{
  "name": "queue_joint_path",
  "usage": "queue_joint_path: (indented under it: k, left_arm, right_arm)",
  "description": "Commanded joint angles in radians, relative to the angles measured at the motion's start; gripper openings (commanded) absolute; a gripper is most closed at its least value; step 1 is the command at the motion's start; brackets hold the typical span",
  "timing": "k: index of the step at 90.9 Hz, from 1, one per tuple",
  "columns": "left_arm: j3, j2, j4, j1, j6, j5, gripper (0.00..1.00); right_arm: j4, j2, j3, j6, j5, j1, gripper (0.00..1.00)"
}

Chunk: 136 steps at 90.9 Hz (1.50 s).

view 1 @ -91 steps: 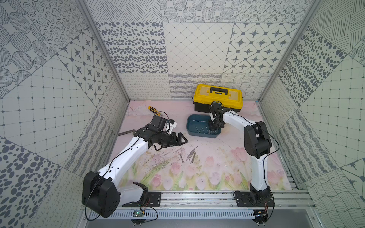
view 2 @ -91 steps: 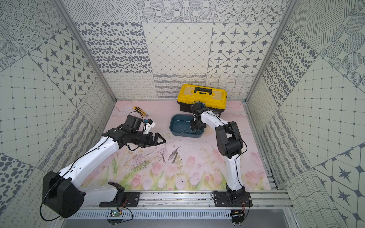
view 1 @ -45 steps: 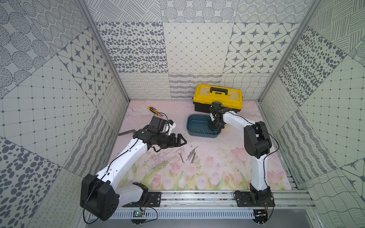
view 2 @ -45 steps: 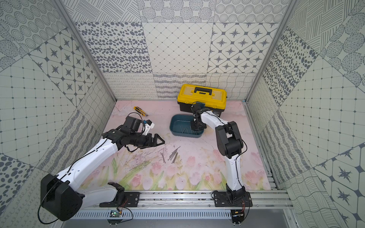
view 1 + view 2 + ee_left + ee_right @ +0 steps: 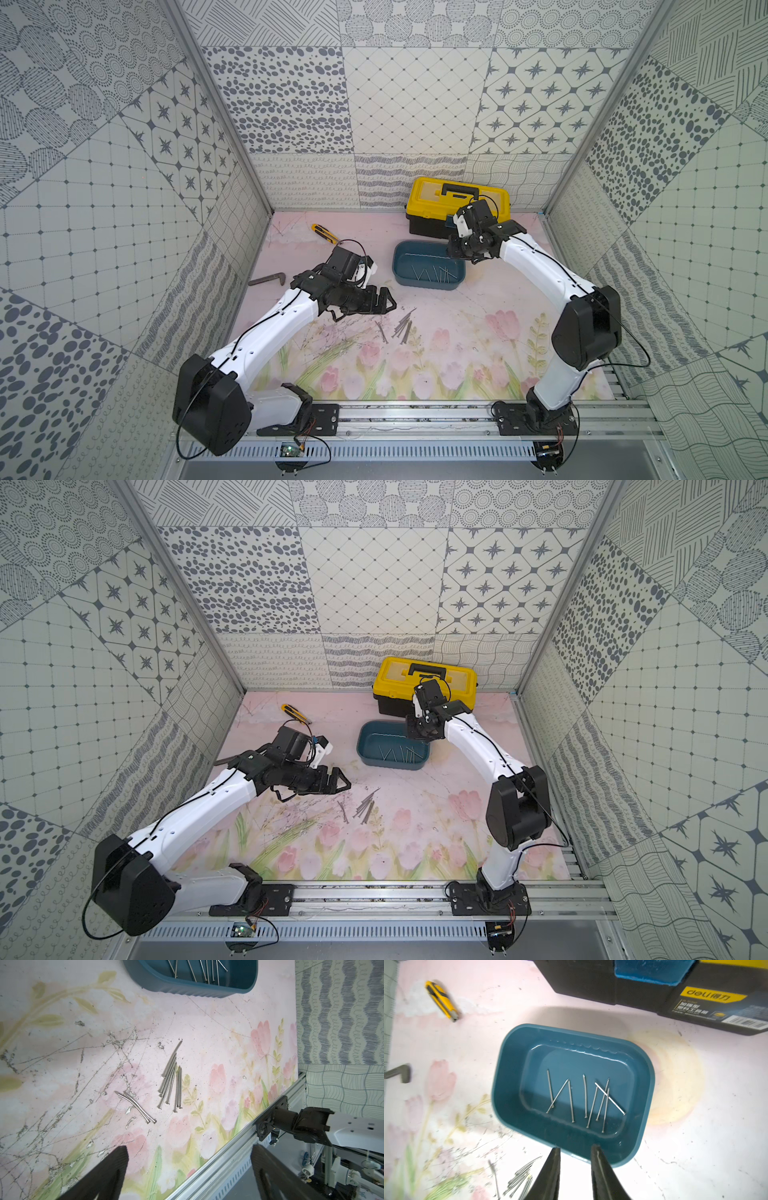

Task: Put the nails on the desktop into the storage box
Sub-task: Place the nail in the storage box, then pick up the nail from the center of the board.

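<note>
Pink floral desktop (image 5: 478, 353). The teal storage box (image 5: 428, 286), far centre, holds about eight nails (image 5: 585, 1097). A similar cluster of loose nails (image 5: 169, 1082) lies nearer, mid-desktop. The left gripper (image 5: 188, 1147) hovers beside them, jaws spread wide and empty. The right gripper (image 5: 575, 1147), jaws parted and empty, hangs above the box.

The left arm (image 5: 286, 316) rises from its base at the near edge of the worktop (image 5: 465, 332), left of middle, and bows out to the left, then reaches forward to the middle of the worktop. Its wrist lies level, turned toward the right edge. The left jaws stand wide apart above the worktop, with nothing between them. The right arm (image 5: 536, 266) climbs from the near-right corner to a high elbow, then reaches toward the middle of the far edge, wrist tipped down. The right jaws are parted by a narrow gap, empty.
</note>
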Motion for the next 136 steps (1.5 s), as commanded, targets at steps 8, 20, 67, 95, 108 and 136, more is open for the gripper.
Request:
queue_joint_path:
  k: [8,20,67,95,108,136]
  left_arm:
    - [0.094,0.152,-0.080,-0.144,0.153,-0.253,0.96]
    - [0.152,0.252,-0.084,-0.196,0.190,-0.336,0.92]
    - [0.382,0.594,-0.077,-0.311,0.322,-0.495,0.71]
    - [0.385,0.690,-0.057,-0.315,0.330,-0.485,0.55]
    - [0.390,0.712,-0.044,-0.315,0.329,-0.491,0.53]
    - [0.488,0.786,-0.058,-0.315,0.333,-0.497,0.48]
  right_arm:
    - [-0.003,-0.127,-0.123,0.108,-0.119,-0.002,0.32]
    - [-0.003,-0.241,-0.174,0.152,-0.158,-0.002,0.32]
    - [0.083,-0.502,-0.263,0.262,-0.224,-0.020,0.38]
    - [0.114,-0.618,-0.364,0.306,-0.224,-0.034,0.44]
    - [0.119,-0.631,-0.387,0.320,-0.235,-0.040,0.44]
    - [0.128,-0.601,-0.386,0.324,-0.259,-0.040,0.45]
